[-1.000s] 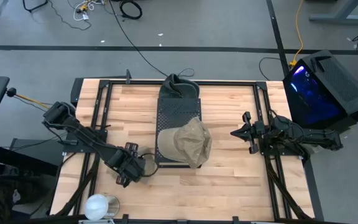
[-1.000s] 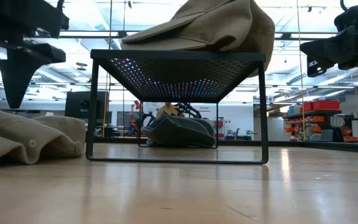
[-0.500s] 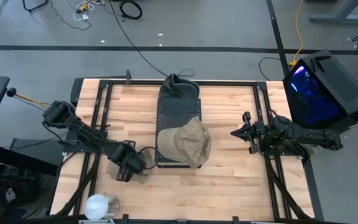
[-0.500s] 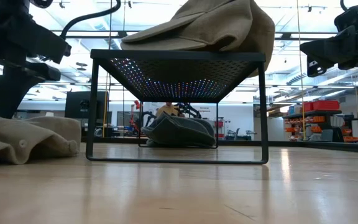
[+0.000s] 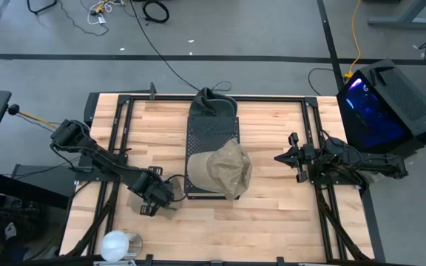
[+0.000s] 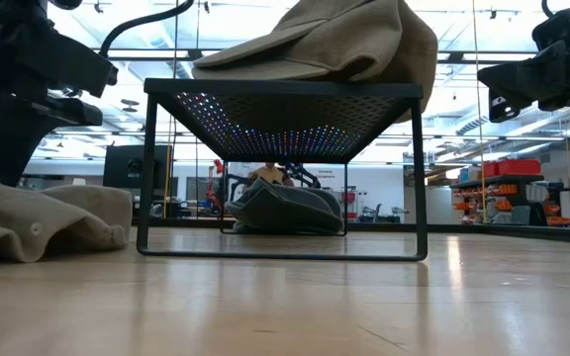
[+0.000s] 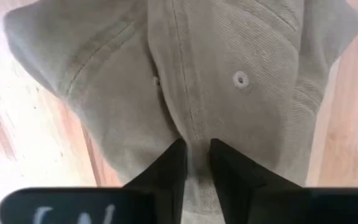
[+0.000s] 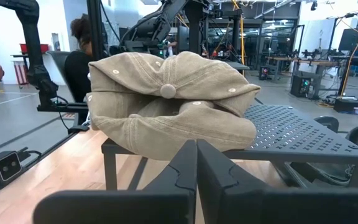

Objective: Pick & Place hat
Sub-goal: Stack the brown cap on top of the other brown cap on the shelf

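A tan hat (image 7: 241, 74) lies on the table left of the black mesh rack (image 5: 207, 137), its underside resting on the wood (image 6: 38, 213). My left gripper (image 5: 156, 198) stands over this hat, closing on its cloth. A second tan hat (image 5: 226, 168) sits on the rack's near end. A dark hat (image 6: 285, 206) lies under the rack's far end. My right gripper (image 5: 283, 157) hovers shut to the right of the rack, touching nothing. My left gripper has a raised fold of the tan hat's crown (image 7: 196, 140) between its two fingers, beside a seam. The fingers come from above, pointing down. The rest of the hat lies spread on the table around them.
A white round object (image 5: 117, 244) stands at the table's near left corner. A dark case with blue light (image 5: 379, 103) sits beyond the table's right edge. Bare wood lies between the rack and the near edge. A person (image 8: 79, 53) shows in the room behind.
My left gripper has come down onto the tan hat on the table, shifting slightly toward the rack, and its fingers are closing on the cloth. The hat's crown has bunched up a little between them.
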